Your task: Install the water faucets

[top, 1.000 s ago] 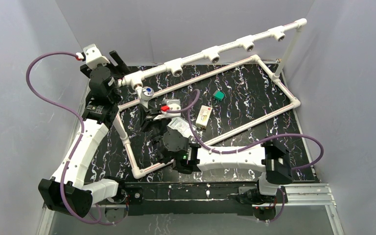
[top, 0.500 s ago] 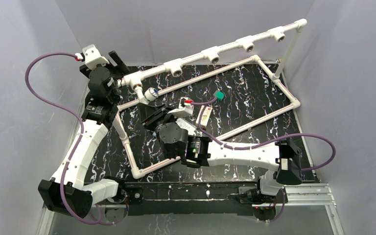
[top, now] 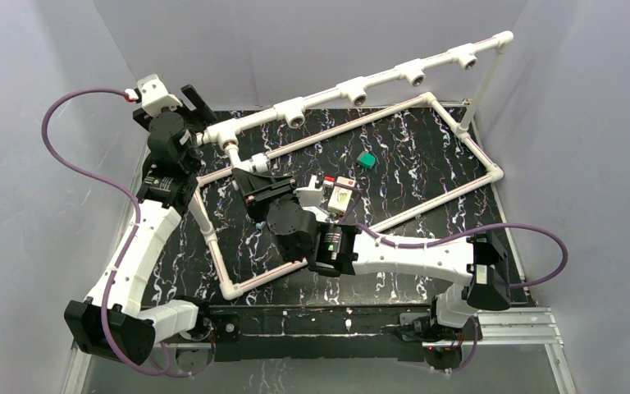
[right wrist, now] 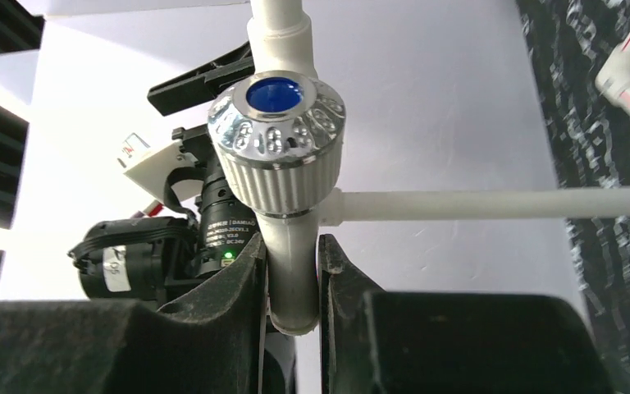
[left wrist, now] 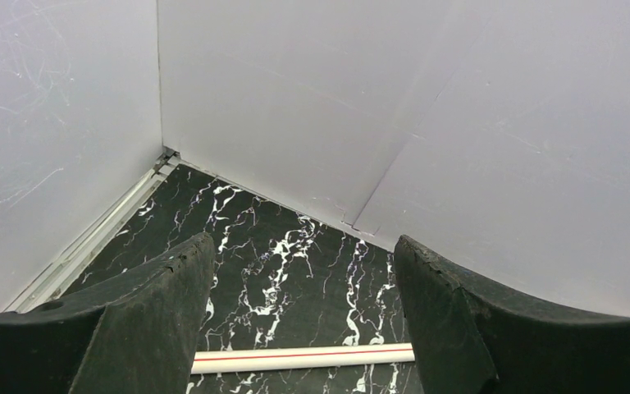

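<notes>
A white faucet (right wrist: 283, 156) with a ribbed knob and blue centre is pinched by its spout between my right gripper's (right wrist: 294, 246) fingers. In the top view the faucet (top: 258, 162) sits right at the leftmost tee socket (top: 233, 148) of the raised pipe rail (top: 353, 89). Its stem runs up into a white fitting (right wrist: 279, 25); how deep it sits is hidden. My right gripper (top: 253, 174) is just below that socket. My left gripper (top: 202, 108) is open and empty at the back left, behind the rail's end. The left wrist view shows its open gripper (left wrist: 303, 246) over the black mat.
A rectangular white pipe frame (top: 459, 185) lies on the black marbled mat. A small green piece (top: 367, 159) and a beige box (top: 343, 195) lie inside it, beside my right wrist. A red-striped pipe (left wrist: 303, 356) lies below the left fingers. Grey walls enclose the table.
My right wrist has rolled and shifted slightly right, turning the faucet at the leftmost socket from knob-up to tilted sideways. The left arm has not moved.
</notes>
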You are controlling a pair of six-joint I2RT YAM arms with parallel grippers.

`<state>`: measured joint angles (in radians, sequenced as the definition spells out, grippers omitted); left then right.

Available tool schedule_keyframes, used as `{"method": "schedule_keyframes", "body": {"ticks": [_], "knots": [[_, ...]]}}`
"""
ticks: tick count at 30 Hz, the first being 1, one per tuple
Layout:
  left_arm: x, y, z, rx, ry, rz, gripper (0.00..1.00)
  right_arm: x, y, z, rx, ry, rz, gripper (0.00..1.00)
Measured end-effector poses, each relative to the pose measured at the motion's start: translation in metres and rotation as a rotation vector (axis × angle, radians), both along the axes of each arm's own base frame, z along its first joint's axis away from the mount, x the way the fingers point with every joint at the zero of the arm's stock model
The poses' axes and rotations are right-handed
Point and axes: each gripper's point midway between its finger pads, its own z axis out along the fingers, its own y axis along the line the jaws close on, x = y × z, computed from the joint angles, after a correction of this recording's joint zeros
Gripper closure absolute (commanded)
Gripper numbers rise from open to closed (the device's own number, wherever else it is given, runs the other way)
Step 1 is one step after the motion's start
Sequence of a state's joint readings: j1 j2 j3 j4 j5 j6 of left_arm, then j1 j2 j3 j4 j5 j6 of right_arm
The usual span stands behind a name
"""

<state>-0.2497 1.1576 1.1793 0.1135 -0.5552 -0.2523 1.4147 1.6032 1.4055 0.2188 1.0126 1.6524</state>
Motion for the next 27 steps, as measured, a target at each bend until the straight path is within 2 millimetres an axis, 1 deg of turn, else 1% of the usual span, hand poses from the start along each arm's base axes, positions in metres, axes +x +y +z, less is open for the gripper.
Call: {"method": "schedule_keyframes", "body": {"ticks": [4, 9, 10, 12, 18, 22, 25, 27], "knots": [[0.0008, -0.0003, 0.0000, -0.003, -0.001, -0.005, 0.23, -0.0002, 0.0035, -0.0005, 0.091, 0.058, 0.030, 0.99], [0.0010, -0.0004, -0.0002, -0.008, -0.003, -0.008, 0.23, -0.0005, 0.0051, -0.0012, 0.159, 0.094, 0.055, 0.99], [0.0010, -0.0005, -0.0002, -0.009, -0.003, -0.008, 0.23, -0.0006, 0.0050, -0.0013, 0.168, 0.098, 0.059, 0.96], [0.0009, -0.0005, -0.0001, -0.011, -0.004, -0.008, 0.23, -0.0010, 0.0048, -0.0006, 0.181, 0.102, 0.067, 0.96], [0.0004, -0.0013, -0.0009, -0.016, -0.001, -0.010, 0.23, -0.0018, 0.0026, -0.0007, 0.201, 0.102, 0.088, 0.80], [0.0004, -0.0016, -0.0010, -0.019, -0.001, -0.010, 0.23, -0.0018, 0.0025, -0.0006, 0.209, 0.101, 0.095, 0.65], [-0.0002, -0.0019, -0.0011, -0.021, -0.001, -0.011, 0.23, -0.0023, 0.0036, -0.0023, 0.210, 0.102, 0.107, 0.59], [-0.0018, -0.0041, -0.0016, -0.024, 0.003, -0.018, 0.23, -0.0014, 0.0041, -0.0044, 0.209, 0.102, 0.114, 0.56]]}}
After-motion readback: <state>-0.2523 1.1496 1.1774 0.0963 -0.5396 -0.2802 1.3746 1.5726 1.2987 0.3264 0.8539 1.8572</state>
